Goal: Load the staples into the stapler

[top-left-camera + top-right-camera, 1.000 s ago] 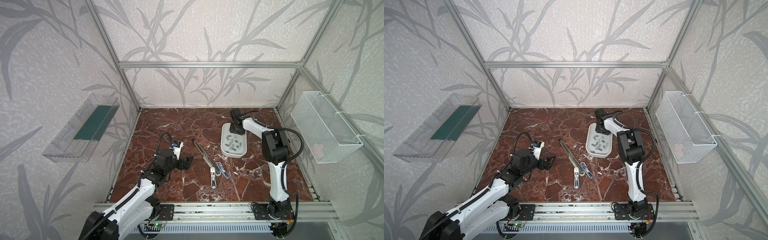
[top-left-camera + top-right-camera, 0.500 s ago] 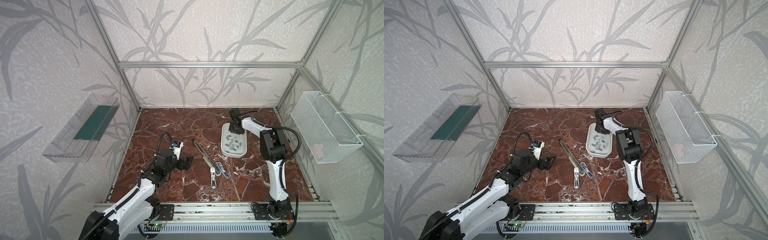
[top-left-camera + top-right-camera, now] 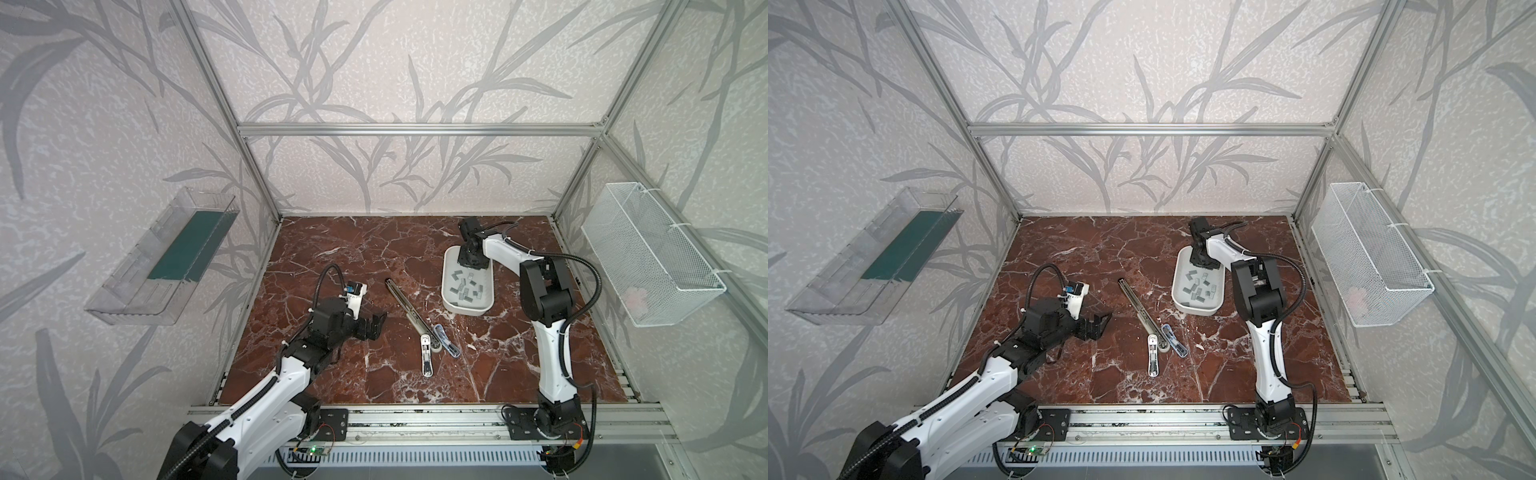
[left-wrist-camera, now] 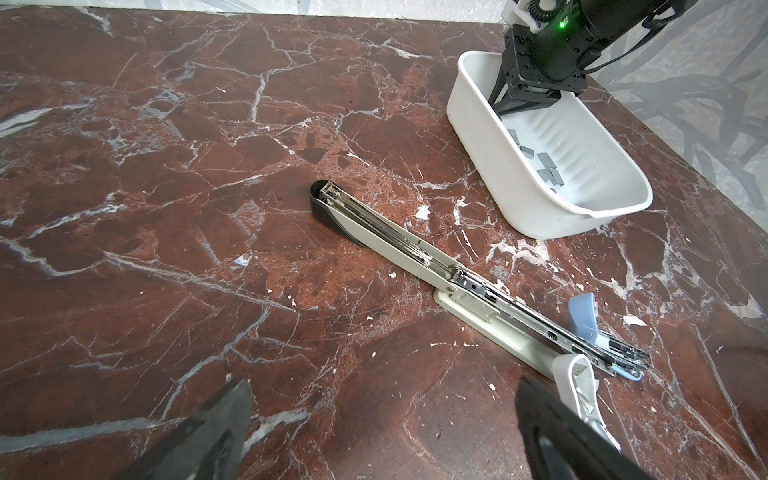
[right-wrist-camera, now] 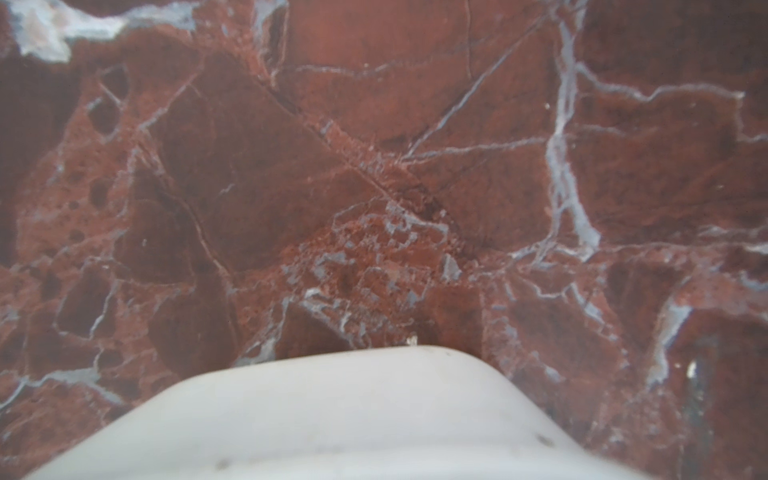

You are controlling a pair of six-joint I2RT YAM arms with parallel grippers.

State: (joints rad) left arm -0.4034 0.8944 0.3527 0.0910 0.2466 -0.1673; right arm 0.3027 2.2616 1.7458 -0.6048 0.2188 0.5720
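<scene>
Right gripper (image 4: 523,104) reaches into the white tray (image 4: 498,178) for staples (image 4: 544,161) — its grip can't be made out; left gripper (image 4: 384,388) hovers wide open, ready to steady the opened stapler (image 4: 395,239).

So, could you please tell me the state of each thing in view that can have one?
long stapler: swung fully open, lying flat.
left gripper: open, empty, above the table.
right gripper: down inside the tray; whether it grips anything cannot be told.
tray: upright, holding loose staples.
wire basket: hung on the side wall.
</scene>
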